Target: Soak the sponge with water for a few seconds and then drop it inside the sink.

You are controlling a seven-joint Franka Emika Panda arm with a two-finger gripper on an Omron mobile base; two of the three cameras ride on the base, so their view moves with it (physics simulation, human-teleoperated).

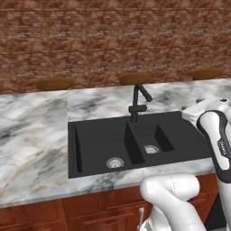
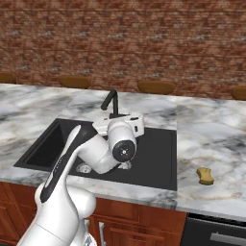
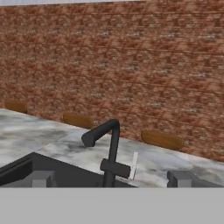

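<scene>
A big red brick wall (image 1: 113, 36) stands at the back. In front of it is the marble surface (image 1: 31, 135). A black sink (image 1: 97, 167) is set into the surface. It has two basins, one wide and one narrow. Each basin has one round silver drain (image 1: 115, 163), so there are two drains. The basins have nothing else in them that I can see.

A black faucet (image 1: 137, 103) stands at the back edge of the sink, at about 12 o'clock from the wall between the basins. Its spout bends over the narrow basin, and a pale lever sticks out at its side in the hand view.

The white robot arm (image 2: 96, 149) bends over the sink in the right base view and hides part of the narrow basin.

The hand (image 3: 111, 179) is low in the hand view, pointing at the faucet. Its two fingertips (image 3: 42, 178) are far apart, with nothing between them.

One small yellow sponge (image 2: 205, 176) lies on the surface at about 3 o'clock from the sink, well apart from it.

Four brown round things (image 2: 155, 87) sit along the foot of the wall.
</scene>
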